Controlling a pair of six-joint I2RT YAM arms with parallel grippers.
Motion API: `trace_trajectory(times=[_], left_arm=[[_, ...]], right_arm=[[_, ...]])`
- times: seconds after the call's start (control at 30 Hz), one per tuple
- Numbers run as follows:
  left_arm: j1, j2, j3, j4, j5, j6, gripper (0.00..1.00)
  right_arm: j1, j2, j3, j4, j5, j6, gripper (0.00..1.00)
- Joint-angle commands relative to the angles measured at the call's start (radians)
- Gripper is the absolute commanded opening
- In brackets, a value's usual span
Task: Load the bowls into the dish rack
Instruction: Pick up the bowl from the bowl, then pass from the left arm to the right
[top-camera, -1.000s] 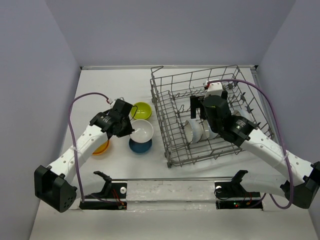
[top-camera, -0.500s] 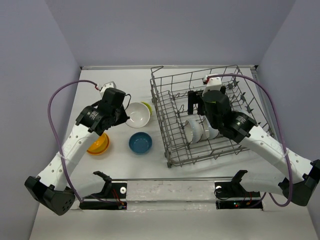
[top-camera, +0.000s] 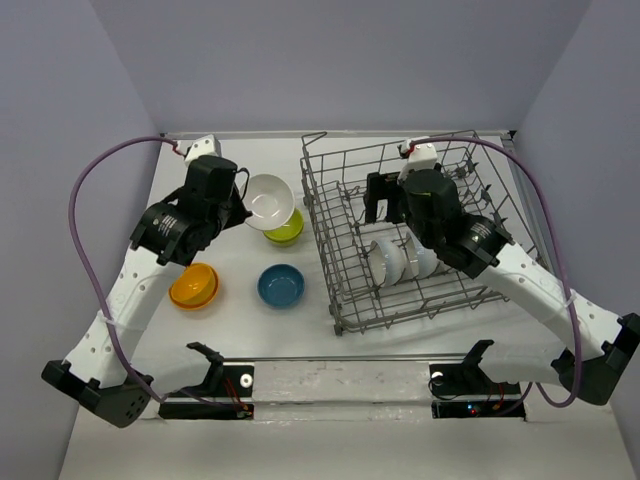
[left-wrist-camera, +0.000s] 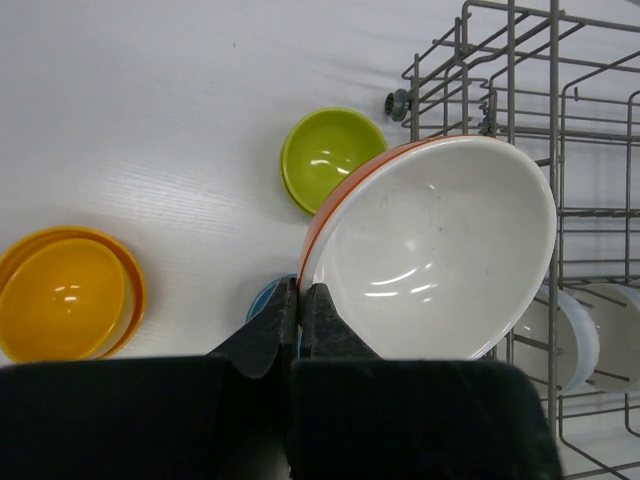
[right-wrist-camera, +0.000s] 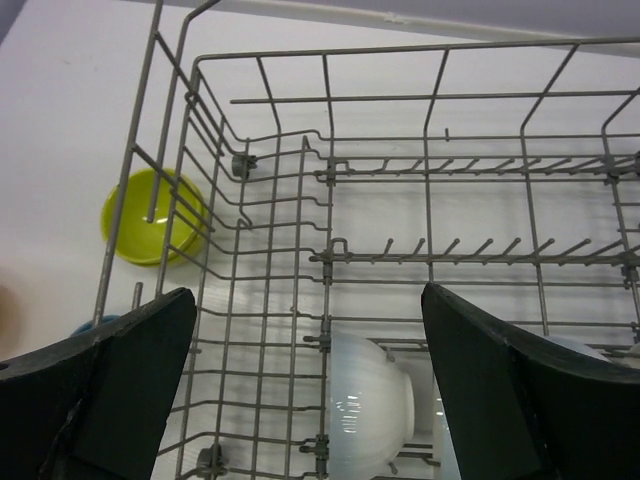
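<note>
My left gripper (top-camera: 246, 207) (left-wrist-camera: 300, 296) is shut on the rim of a bowl (top-camera: 271, 198) (left-wrist-camera: 440, 250) that is white inside and orange outside. It holds the bowl tilted in the air, just left of the dish rack (top-camera: 340, 262) (left-wrist-camera: 520, 90). Under it sits the lime green bowl (top-camera: 287, 230) (left-wrist-camera: 328, 155) (right-wrist-camera: 150, 215). The orange bowl (top-camera: 194, 286) (left-wrist-camera: 64, 297) and the blue bowl (top-camera: 281, 286) rest on the table. My right gripper (top-camera: 388, 204) (right-wrist-camera: 308, 292) hangs open over the dish rack (right-wrist-camera: 330, 170), above the white bowls (top-camera: 395, 258) (right-wrist-camera: 365, 405) standing between its tines.
The rack fills the right half of the table, with its left wall close to the held bowl. Purple cables loop off both arms. Two separate black mounts (top-camera: 340, 385) stand at the near edge.
My left gripper has lifted the white bowl off the blue bowl and carried it back and up, over the lime bowl. My right gripper has drifted slightly back over the rack, still open.
</note>
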Motion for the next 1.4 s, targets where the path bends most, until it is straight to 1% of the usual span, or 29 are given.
trace_trajectory(times=[0.0, 0.03, 0.17, 0.3, 0.5, 0.53, 0.57, 0.77, 1.1, 1.2, 1.23, 1.37], left_arm=[[-0.003, 0.024, 0.091, 0.076, -0.027, 0.053, 0.0], [-0.003, 0.03, 0.095, 0.084, -0.021, 0.053, 0.0], [-0.003, 0.065, 0.126, 0.11, 0.001, 0.081, 0.0], [-0.003, 0.087, 0.129, 0.146, 0.027, 0.093, 0.0], [-0.009, 0.13, 0.16, 0.191, 0.048, 0.114, 0.0], [-0.011, 0.136, 0.166, 0.193, 0.053, 0.117, 0.0], [-0.014, 0.147, 0.176, 0.199, 0.059, 0.121, 0.0], [-0.051, 0.187, 0.215, 0.216, 0.068, 0.127, 0.0], [-0.097, 0.21, 0.253, 0.22, 0.076, 0.133, 0.0], [-0.1, 0.208, 0.255, 0.22, 0.076, 0.136, 0.0], [-0.101, 0.207, 0.255, 0.22, 0.079, 0.137, 0.0], [-0.105, 0.205, 0.252, 0.222, 0.083, 0.139, 0.0]], right_arm=[[-0.008, 0.02, 0.084, 0.03, -0.108, 0.026, 1.0], [-0.008, 0.025, 0.09, 0.03, -0.108, 0.029, 1.0], [-0.008, 0.042, 0.116, 0.046, -0.205, 0.049, 1.0], [-0.008, 0.054, 0.153, 0.059, -0.257, 0.066, 1.0], [-0.008, 0.079, 0.215, 0.073, -0.315, 0.084, 0.9], [-0.008, 0.083, 0.219, 0.074, -0.318, 0.087, 0.84], [-0.008, 0.092, 0.22, 0.083, -0.324, 0.095, 0.81], [-0.008, 0.155, 0.249, 0.103, -0.364, 0.128, 0.75], [-0.008, 0.276, 0.355, 0.105, -0.292, 0.135, 0.75], [-0.008, 0.292, 0.372, 0.103, -0.272, 0.136, 0.71], [-0.008, 0.295, 0.375, 0.105, -0.266, 0.136, 0.68], [-0.008, 0.306, 0.383, 0.105, -0.239, 0.135, 0.6]])
